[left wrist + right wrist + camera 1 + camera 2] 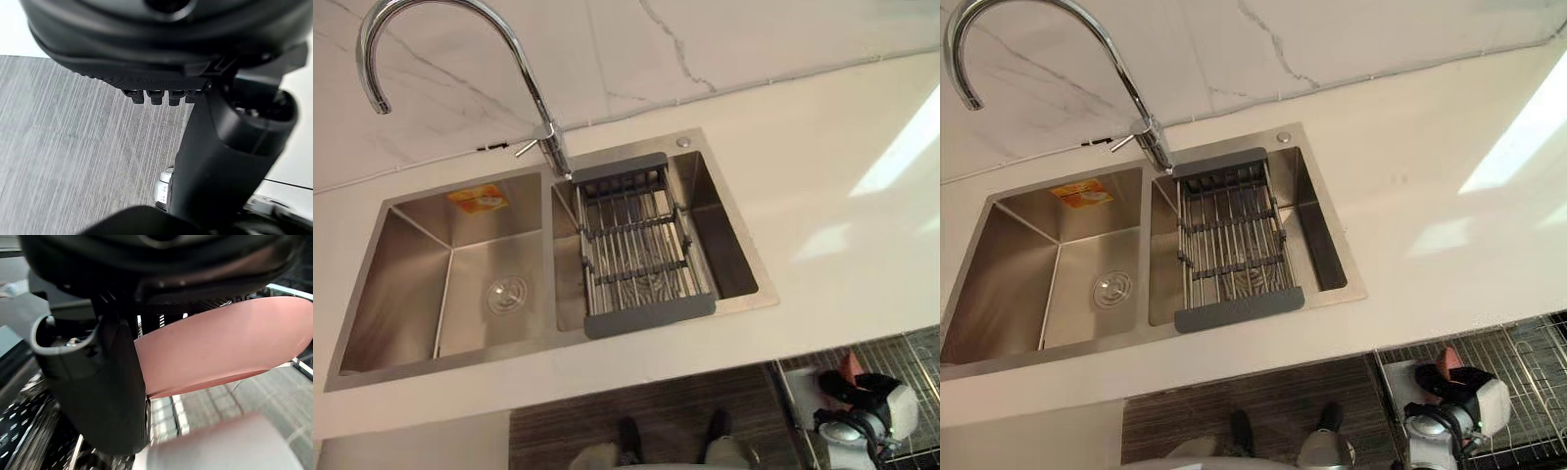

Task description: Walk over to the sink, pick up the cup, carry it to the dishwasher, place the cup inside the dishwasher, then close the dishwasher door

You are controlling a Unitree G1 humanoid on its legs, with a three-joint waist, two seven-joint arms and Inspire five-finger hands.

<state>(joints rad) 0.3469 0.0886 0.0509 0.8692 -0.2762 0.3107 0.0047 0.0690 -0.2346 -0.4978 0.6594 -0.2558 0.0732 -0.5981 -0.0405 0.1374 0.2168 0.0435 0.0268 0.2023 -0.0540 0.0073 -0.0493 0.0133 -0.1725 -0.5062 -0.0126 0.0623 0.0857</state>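
The right hand (1459, 397) hangs low at the robot's right, over a wire dishwasher rack (1528, 357). Its fingers and thumb (98, 382) are closed around the pink cup (225, 347), which it holds just above that rack. The left hand (230, 147) hangs over the grey plank floor (73, 147) with its fingers (154, 95) relaxed and holding nothing. Ahead, a steel double sink (372, 294) is set into the white tabletop (822, 196). A curved tap (524, 59) rises behind it, and a wire drainer (636, 245) spans the right basin.
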